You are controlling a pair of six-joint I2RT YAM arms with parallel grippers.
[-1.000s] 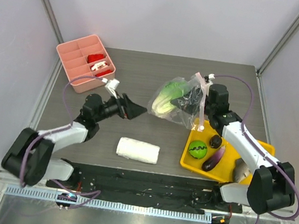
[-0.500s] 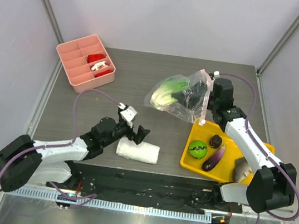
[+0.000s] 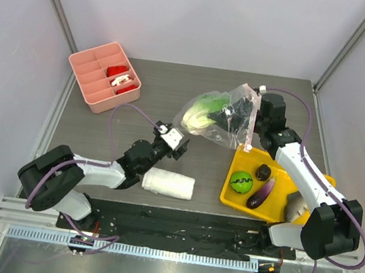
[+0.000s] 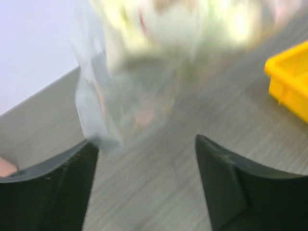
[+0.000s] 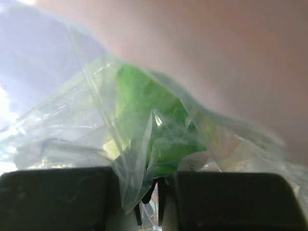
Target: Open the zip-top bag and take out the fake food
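The zip-top bag (image 3: 222,120) hangs crumpled above the table at the middle right, its pink zip strip (image 3: 247,129) dangling. My right gripper (image 3: 248,117) is shut on its plastic, with film pinched between the fingers (image 5: 86,197). A green-white cabbage (image 3: 203,112) (image 5: 149,125) sits inside the bag. A striped green ball (image 3: 241,182) and a purple eggplant (image 3: 261,193) lie in the yellow tray (image 3: 231,199). My left gripper (image 3: 182,145) (image 4: 144,144) is open and empty, well above the table, just left of and below the bag (image 4: 144,62).
A folded white towel (image 3: 168,184) lies under the left arm near the front edge. A pink divided box (image 3: 104,75) with red-white items stands at the back left. The yellow tray (image 4: 288,86) also holds a small dark piece (image 3: 263,171) and a grey item (image 3: 293,208).
My left arm pulled back over the towel, then came forward again toward the bag, its jaws closing a little. My right gripper lifted the bag slightly up and back.
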